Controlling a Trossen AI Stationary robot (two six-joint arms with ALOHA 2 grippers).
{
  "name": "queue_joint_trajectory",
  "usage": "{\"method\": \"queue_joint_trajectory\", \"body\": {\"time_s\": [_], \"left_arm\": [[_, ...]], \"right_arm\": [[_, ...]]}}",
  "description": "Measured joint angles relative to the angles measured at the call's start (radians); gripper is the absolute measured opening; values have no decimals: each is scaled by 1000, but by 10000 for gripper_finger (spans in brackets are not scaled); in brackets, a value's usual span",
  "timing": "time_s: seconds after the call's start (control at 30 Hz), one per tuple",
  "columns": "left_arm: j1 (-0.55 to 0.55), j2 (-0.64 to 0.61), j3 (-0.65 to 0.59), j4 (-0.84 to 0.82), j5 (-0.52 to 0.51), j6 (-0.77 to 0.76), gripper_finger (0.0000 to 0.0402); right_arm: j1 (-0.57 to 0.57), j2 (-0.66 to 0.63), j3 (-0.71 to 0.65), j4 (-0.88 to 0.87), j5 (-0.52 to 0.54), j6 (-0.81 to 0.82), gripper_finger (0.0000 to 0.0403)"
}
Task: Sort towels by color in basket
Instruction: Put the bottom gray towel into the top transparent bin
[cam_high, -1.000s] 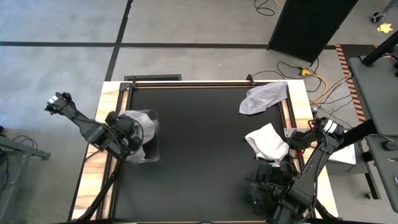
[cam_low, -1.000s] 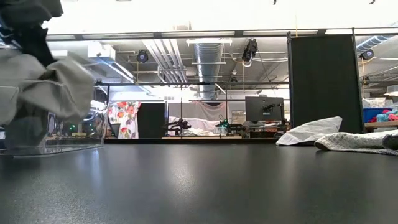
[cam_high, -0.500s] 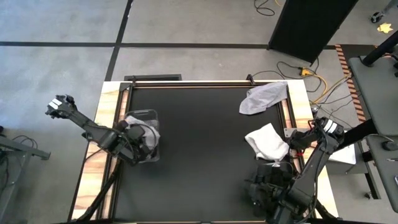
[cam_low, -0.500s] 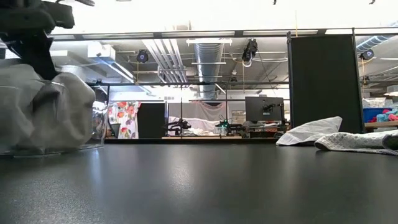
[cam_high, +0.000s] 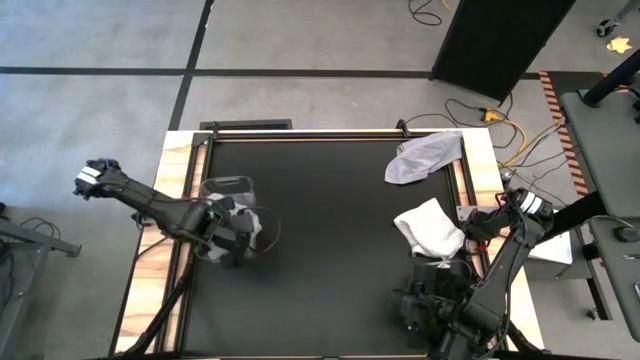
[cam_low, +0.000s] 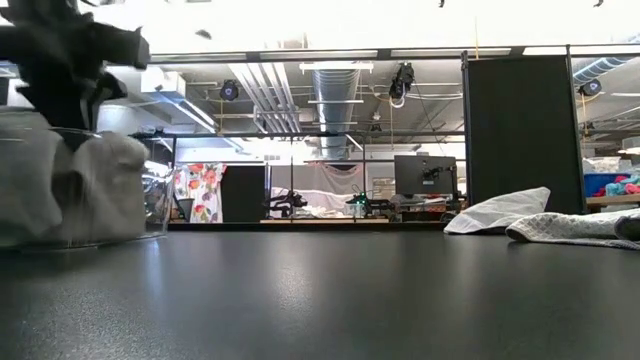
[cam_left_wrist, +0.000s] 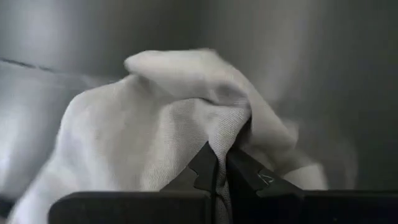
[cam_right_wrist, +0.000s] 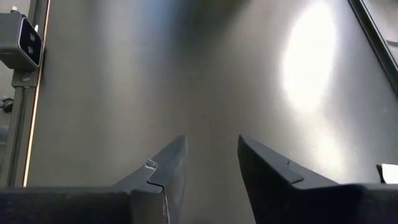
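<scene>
My left gripper (cam_high: 236, 238) is shut on a light grey towel (cam_left_wrist: 155, 118) over a clear plastic basket (cam_high: 214, 187) at the table's left side. In the low view the towel (cam_low: 70, 185) fills the basket, with the gripper (cam_low: 68, 70) right above it. A second light grey towel (cam_high: 425, 157) lies at the far right corner, and a white towel (cam_high: 430, 226) lies flat at the right edge. My right gripper (cam_right_wrist: 211, 162) is open and empty over the bare table near the front right (cam_high: 418, 302). My left gripper pinches a bunched fold of the towel (cam_left_wrist: 233, 127) between its two fingers, which come from above and point down. The cloth bulges out past the fingertips. The towel's bulk rests inside the basket, slack.
The black tabletop (cam_high: 330, 250) lies open between the basket and the two towels on the right. Wooden side rails (cam_high: 170, 170) and cables (cam_high: 500, 125) run beyond the table's edges.
My left gripper has gone down and a little toward the table's near and right edges, still shut on the towel. The towel, which hung above the basket, has sunk into it and now sits bunched inside.
</scene>
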Motion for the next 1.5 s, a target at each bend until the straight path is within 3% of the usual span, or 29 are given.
{"method": "queue_joint_trajectory", "body": {"time_s": [0.17,0.53,0.83,1.5], "left_arm": [[132,28,0,-126,30,115,1],[462,60,-3,-34,151,462,1],[557,106,-115,95,274,557,1],[622,383,-92,128,352,675,1]], "right_arm": [[0,0,0,0,0,-5,143],[-5,0,0,0,2,6,132],[-12,0,0,1,34,-2,124],[-115,-1,0,-11,53,-67,209]]}}
